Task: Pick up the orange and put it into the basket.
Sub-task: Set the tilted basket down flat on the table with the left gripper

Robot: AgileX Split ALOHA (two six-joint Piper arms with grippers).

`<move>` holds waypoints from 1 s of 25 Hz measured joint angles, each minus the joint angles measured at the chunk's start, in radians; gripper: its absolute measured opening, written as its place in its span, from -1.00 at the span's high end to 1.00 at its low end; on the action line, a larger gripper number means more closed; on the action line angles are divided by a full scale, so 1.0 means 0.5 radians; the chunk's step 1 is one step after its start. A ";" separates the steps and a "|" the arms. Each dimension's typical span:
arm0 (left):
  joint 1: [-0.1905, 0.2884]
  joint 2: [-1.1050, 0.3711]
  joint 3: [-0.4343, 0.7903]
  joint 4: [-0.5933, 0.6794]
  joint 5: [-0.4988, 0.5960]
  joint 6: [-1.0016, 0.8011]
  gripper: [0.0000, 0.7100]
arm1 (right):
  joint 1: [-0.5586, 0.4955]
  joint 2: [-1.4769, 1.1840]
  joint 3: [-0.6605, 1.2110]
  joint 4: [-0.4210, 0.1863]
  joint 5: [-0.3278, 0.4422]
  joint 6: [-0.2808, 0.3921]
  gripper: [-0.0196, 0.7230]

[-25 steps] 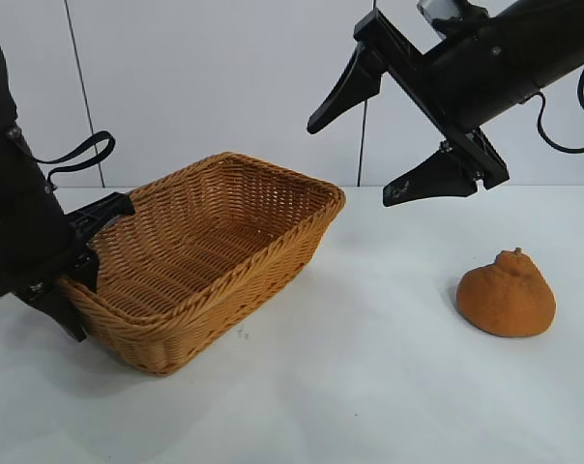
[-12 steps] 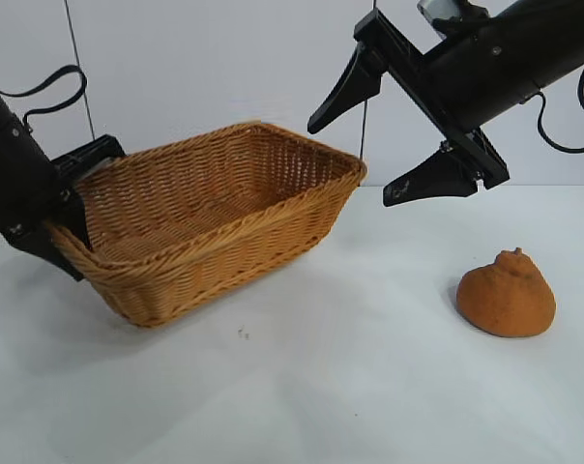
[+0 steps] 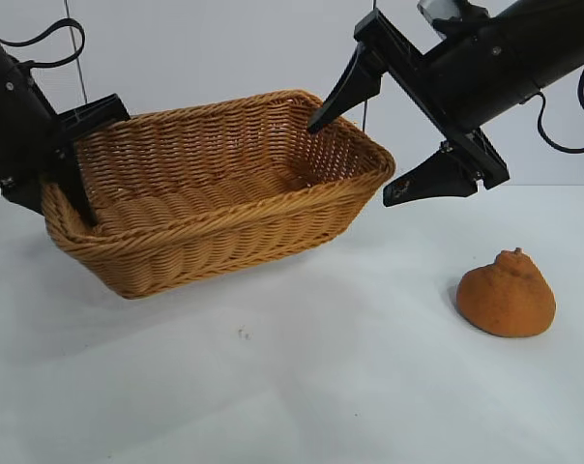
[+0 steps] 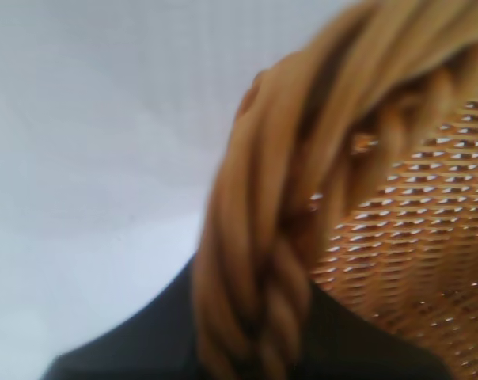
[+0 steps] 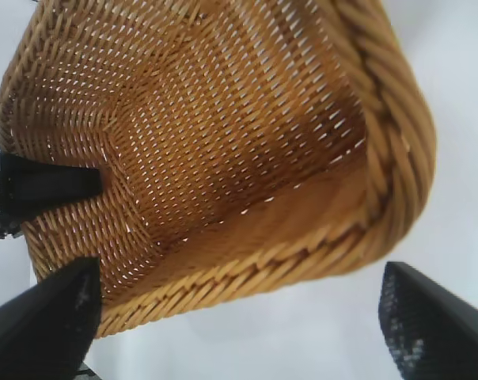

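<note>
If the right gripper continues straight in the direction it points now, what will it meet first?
Probably the basket: the open right gripper aims into its interior, as its wrist view shows. The orange lies off that line.

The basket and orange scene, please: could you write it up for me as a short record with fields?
orange: on the table, untouched, apart from the basket
basket: empty, tilted, one end off the table
left gripper: shut on the basket's rim at that raised end
right gripper: open, in the air beside the basket's other end, holding nothing
task status: orange not yet picked up
</note>
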 joint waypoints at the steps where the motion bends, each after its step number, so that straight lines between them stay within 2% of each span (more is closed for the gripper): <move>1: 0.002 0.038 -0.050 0.000 0.033 0.036 0.75 | 0.000 0.000 0.000 -0.008 0.009 0.000 -0.81; 5: 0.011 0.185 -0.239 -0.008 0.167 0.189 0.74 | 0.000 0.000 0.002 -0.034 0.032 0.008 -0.81; 7: 0.015 0.225 -0.259 -0.008 0.175 0.208 0.74 | 0.000 0.000 0.002 -0.034 0.041 0.008 -0.81; 14: 0.015 0.258 -0.266 -0.001 0.014 0.195 0.75 | 0.000 0.001 0.002 -0.034 0.018 0.008 -0.81; 23: 0.027 0.345 -0.266 -0.005 -0.001 0.195 0.75 | 0.000 0.004 0.002 -0.023 0.016 0.008 -0.81; 25: 0.032 0.347 -0.264 0.059 0.015 0.218 0.76 | 0.000 0.004 0.000 0.007 0.009 0.006 -0.81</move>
